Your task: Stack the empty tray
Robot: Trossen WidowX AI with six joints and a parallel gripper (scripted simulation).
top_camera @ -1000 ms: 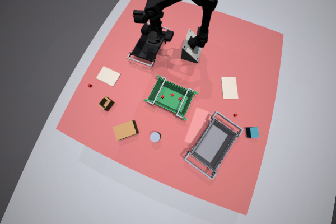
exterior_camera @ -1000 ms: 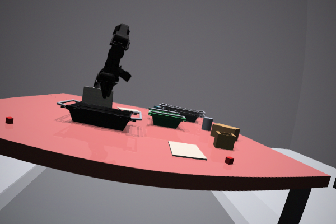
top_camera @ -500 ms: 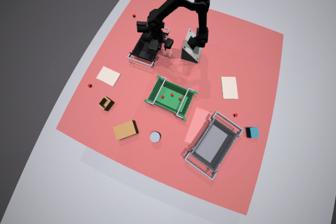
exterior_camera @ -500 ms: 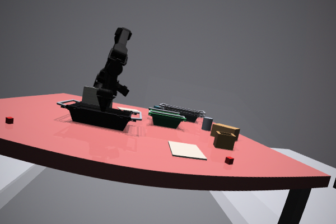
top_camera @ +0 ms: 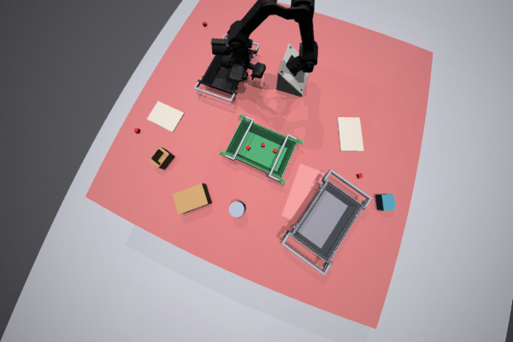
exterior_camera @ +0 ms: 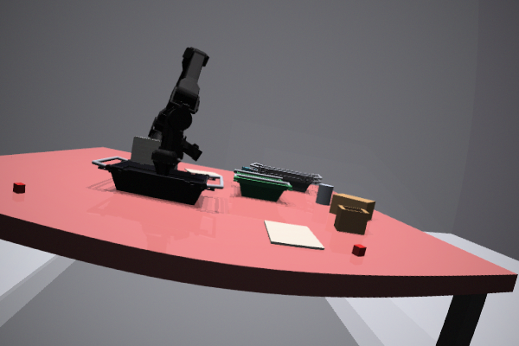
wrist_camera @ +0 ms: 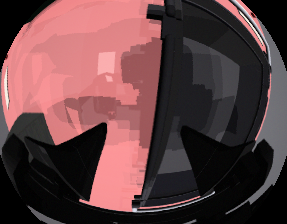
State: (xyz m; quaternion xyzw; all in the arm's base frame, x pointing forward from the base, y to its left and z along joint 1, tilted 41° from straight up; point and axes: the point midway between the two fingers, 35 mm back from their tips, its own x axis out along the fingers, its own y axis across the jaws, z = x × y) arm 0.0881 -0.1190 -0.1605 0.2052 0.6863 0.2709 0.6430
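Note:
A green tray [top_camera: 262, 156] [exterior_camera: 261, 194] stands mid-table with three red blocks [top_camera: 262, 144] inside. Its left bar [top_camera: 244, 138] and right bar [top_camera: 280, 156] lie in across its top. An empty black tray [top_camera: 219, 80] [exterior_camera: 157, 189] [wrist_camera: 168, 100] stands near the arm, with its bars [top_camera: 215, 96] out over its ends. My gripper [wrist_camera: 144, 128] is open and low at the black tray's long side. In the wrist view that side wall runs between the fingers, one finger outside and one over the inside. The arm hides part of this tray in the top view.
A larger grey tray [top_camera: 322, 218] with bars swung out stands front right, a blue cube [top_camera: 388, 202] beside it. A tan block [top_camera: 191, 199], a small open box [top_camera: 162, 158], a grey-blue cylinder [top_camera: 237, 209], white cards [top_camera: 166, 116] [top_camera: 350, 134] and loose red cubes stand around.

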